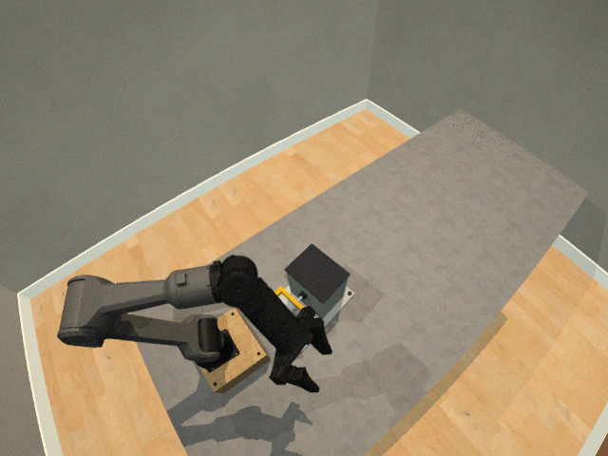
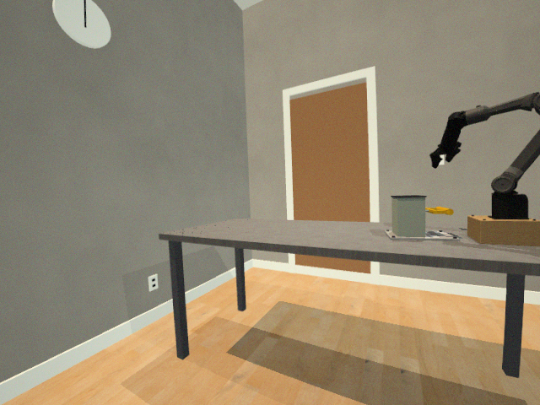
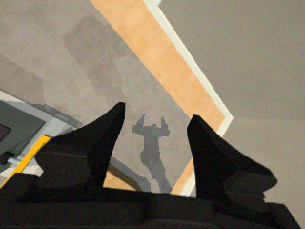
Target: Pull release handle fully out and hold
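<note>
A grey-green box with a dark top stands on a light baseplate on the table. Its yellow release handle sticks out of the side that faces the arm's base; it also shows in the side view and at the left edge of the wrist view. My gripper is open and empty. It hangs in the air well above the handle, touching nothing. In the wrist view both black fingers stand wide apart over the table top.
The arm's base sits on a wooden block next to the box. The grey table stretches far to the other side. The table's edge and the wooden floor lie beyond the gripper.
</note>
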### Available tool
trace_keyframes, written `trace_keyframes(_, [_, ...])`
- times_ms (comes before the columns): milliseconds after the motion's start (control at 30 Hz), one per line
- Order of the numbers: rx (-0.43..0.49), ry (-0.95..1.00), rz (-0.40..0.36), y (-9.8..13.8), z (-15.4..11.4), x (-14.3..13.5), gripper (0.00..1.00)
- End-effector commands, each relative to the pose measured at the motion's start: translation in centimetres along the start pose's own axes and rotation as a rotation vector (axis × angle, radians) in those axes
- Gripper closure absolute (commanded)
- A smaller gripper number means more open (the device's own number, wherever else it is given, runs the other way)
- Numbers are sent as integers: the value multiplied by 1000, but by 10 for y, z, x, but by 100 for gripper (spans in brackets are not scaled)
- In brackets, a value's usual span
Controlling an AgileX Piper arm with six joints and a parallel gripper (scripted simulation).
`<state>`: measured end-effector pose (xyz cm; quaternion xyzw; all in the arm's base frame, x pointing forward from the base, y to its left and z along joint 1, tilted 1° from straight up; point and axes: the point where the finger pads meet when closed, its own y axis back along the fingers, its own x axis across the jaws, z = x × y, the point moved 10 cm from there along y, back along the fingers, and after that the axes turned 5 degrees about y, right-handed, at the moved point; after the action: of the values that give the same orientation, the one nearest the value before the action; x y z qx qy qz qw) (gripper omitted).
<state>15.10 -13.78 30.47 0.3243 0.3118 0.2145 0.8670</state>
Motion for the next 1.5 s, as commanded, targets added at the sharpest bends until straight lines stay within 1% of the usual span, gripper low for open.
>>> trace_keyframes(0, [65, -55, 58, -5, -8, 16, 0])
trace_keyframes(67, [176, -147, 142, -9, -21, 41, 0])
trace_keyframes(167, [413, -314, 245, -9, -49, 84, 0])
trace_keyframes(233, [573, -412, 273, -4, -67, 107, 0])
trace_keyframes(300, [692, -479, 274, 0, -81, 122, 0])
trace_keyframes(333, [729, -500, 271, 2, -85, 127, 0])
trace_keyframes(400, [729, -500, 271, 2, -85, 127, 0])
trace_keyframes(433, [750, -511, 269, 3, -87, 129, 0])
trace_keyframes(500, [760, -517, 268, 4, -88, 130, 0])
trace_keyframes(533, [757, -518, 270, 4, -87, 130, 100])
trace_keyframes(1467, [757, -518, 271, 4, -87, 130, 100])
